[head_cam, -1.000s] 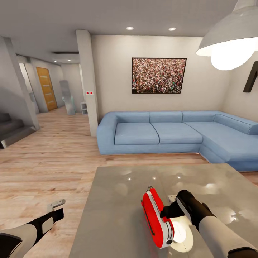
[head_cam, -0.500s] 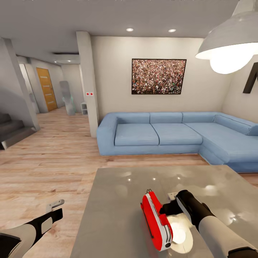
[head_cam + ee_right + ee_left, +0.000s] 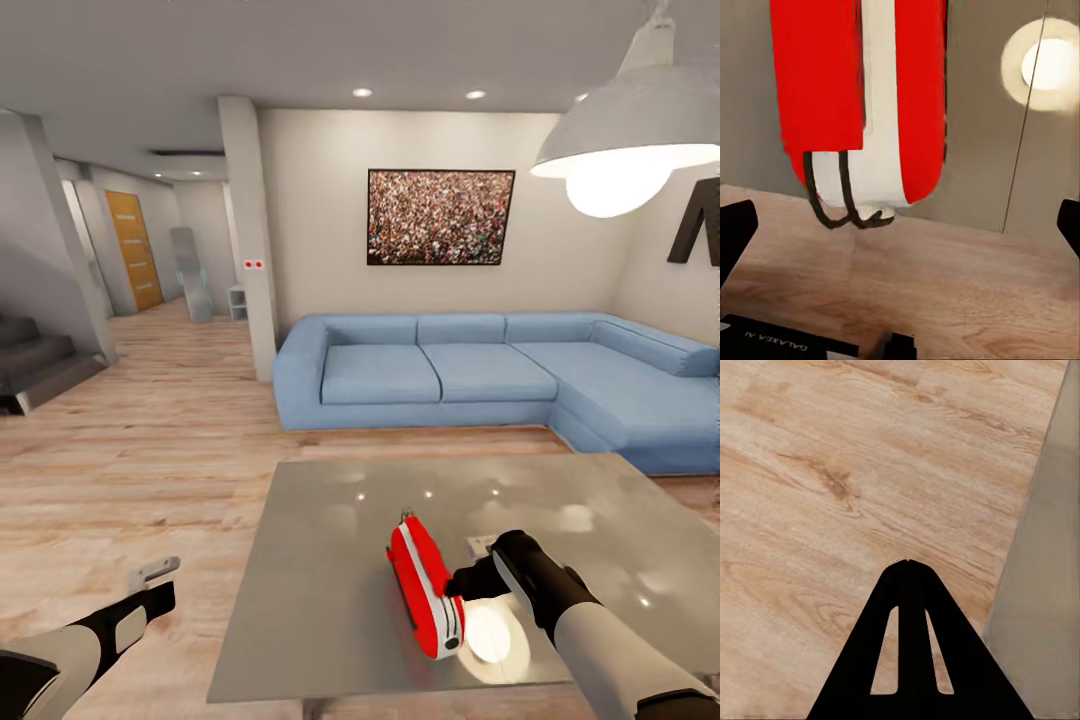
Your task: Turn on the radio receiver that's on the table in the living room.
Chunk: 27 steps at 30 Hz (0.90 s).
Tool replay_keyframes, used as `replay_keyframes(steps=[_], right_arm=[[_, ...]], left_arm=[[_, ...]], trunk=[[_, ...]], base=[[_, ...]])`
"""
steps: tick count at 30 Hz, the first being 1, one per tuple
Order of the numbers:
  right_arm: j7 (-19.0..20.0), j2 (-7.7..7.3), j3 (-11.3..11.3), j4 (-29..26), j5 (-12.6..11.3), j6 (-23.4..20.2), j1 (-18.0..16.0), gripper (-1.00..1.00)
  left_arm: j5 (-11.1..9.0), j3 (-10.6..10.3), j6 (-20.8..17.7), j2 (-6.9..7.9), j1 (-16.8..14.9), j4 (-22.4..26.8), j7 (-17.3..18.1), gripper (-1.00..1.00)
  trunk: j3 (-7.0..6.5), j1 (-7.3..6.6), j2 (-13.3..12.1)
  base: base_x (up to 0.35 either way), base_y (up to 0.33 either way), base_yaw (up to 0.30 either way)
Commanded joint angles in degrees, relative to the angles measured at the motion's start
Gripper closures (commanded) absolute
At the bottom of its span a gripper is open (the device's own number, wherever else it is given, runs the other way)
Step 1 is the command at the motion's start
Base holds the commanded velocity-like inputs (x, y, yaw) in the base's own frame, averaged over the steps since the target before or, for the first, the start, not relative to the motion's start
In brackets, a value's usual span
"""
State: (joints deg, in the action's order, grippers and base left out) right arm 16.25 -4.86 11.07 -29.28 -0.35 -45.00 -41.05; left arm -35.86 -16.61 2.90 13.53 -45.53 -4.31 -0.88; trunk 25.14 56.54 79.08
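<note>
Right hand (image 3: 478,578), fingers spread wide, sits just beside the radio receiver (image 3: 424,587) on our glossy surface (image 3: 320,560); we judge switching it on remains undone.

the red and white radio receiver (image 3: 862,97) lies on the grey surface (image 3: 982,142), thin handle (image 3: 844,202) toward the wood floor (image 3: 945,292); a lamp reflection (image 3: 1046,64) glows nearby.

A blue L-shaped sofa (image 3: 480,385) stands against a cream wall under a framed crowd picture (image 3: 440,217). Light wood floor (image 3: 150,450) runs to an orange door (image 3: 134,250) beyond a pillar (image 3: 250,235). A white pendant lamp (image 3: 625,140) glows; stairs (image 3: 35,365) rise nearby.
</note>
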Motion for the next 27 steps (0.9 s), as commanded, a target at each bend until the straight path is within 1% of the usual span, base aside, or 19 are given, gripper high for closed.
replay_keyframes(steps=[1,12,15,17,19,20,22,24,25,26,27], right_arm=[[0.0,0.0,0.0,0.0,0.0,0.0,0.0,-1.0],[-0.2,-0.03,0.0,0.0,0.1,0.1,0.0,-1.0],[-1.9,-0.05,0.0,1.2,0.1,1.7,0.0,-1.0],[-3.9,-0.05,0.0,3.7,0.1,5.0,0.0,-1.0],[-5.6,-0.06,0.0,7.0,0.0,9.6,0.0,-1.0],[-6.3,-0.06,0.0,9.7,0.0,12.7,0.0,-1.0],[-6.8,-0.06,0.0,12.6,0.0,14.9,0.0,-1.0],[-7.0,-0.07,0.0,14.9,-0.1,15.9,0.0,-1.0],[-7.1,-0.06,0.0,19.1,-0.1,19.3,0.0,-1.0],[-7.2,-0.06,0.0,21.8,-0.1,22.3,0.0,-1.0],[-7.6,-0.06,0.0,26.4,-0.1,27.9,0.0,-1.0]], left_arm=[[0.0,0.0,0.0,0.0,0.0,0.0,0.0,1.0],[0.0,0.0,-0.1,-0.08,0.0,0.0,0.0,1.0],[0.0,0.0,-0.1,-0.18,0.0,0.0,0.1,1.0],[0.0,-0.1,-0.1,-0.33,0.0,-0.1,0.1,1.0],[0.5,-0.1,-0.2,-0.4,0.2,-0.1,0.1,1.0],[1.1,-0.1,-0.2,-0.36,1.0,-0.2,0.1,1.0],[1.5,-0.1,-0.2,-0.26,2.6,-0.2,0.2,1.0],[1.7,-0.1,-0.1,-0.19,3.9,-0.2,0.2,1.0],[2.0,-0.1,-0.1,-0.1,6.3,-0.2,0.2,1.0],[2.3,-0.1,-0.1,-0.06,7.6,-0.2,0.2,1.0],[3.1,-0.1,0.0,-0.03,9.6,-0.2,0.4,1.0]], trunk=[[-0.18,-0.23,-0.4],[-2.16,-2.64,-4.8],[-2.7,-3.3,-6.0],[-3.06,-3.74,-6.8],[-3.42,-4.18,-7.6],[-3.59,-4.4,-8.0],[-3.95,-4.84,-8.8],[-4.31,-5.28,-9.6],[-4.49,-5.5,-10.0],[-4.67,-5.72,-10.4],[-4.85,-5.94,-10.8]], base=[[-0.335,0.0,0.0],[-0.335,0.0,0.0],[-0.335,0.0,0.0],[-0.335,0.0,0.0],[-0.242,0.0,0.0],[-0.1,0.0,0.0],[-0.052,0.0,0.0],[-0.024,0.0,0.0],[-0.009,0.0,0.0],[-0.005,0.0,0.0],[-0.003,0.0,0.0]])
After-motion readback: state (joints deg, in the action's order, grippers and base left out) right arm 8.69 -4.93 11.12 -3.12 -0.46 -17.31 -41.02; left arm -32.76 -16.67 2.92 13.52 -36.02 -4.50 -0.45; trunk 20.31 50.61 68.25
